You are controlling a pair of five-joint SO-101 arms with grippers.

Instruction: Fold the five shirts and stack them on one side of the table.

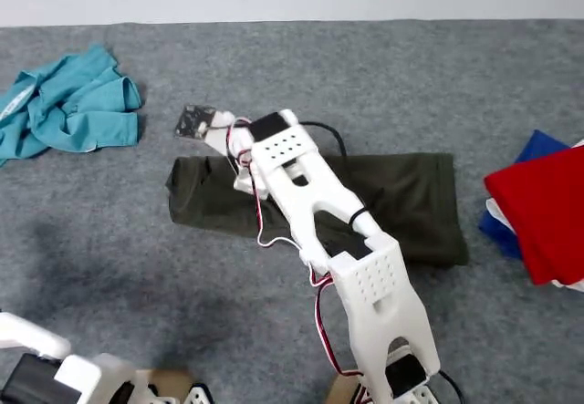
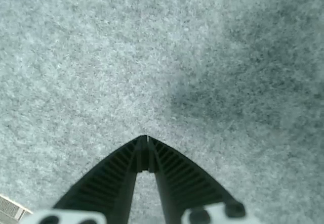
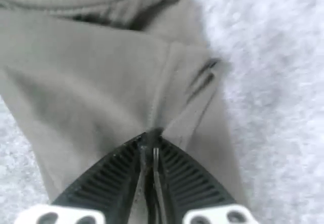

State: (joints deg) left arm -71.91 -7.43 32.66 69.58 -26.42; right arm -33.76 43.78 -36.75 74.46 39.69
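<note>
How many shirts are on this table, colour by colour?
teal shirt: 1
dark olive shirt: 1
red shirt: 1
blue shirt: 1
white shirt: 1 (only an edge shows under the red one)
Total: 5

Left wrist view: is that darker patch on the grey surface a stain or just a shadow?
Left wrist view: likely a shadow, soft-edged, on the grey table cover beyond the shut left gripper. High view: a similar faint patch lies near the left arm, so the light seems diffuse.
</note>
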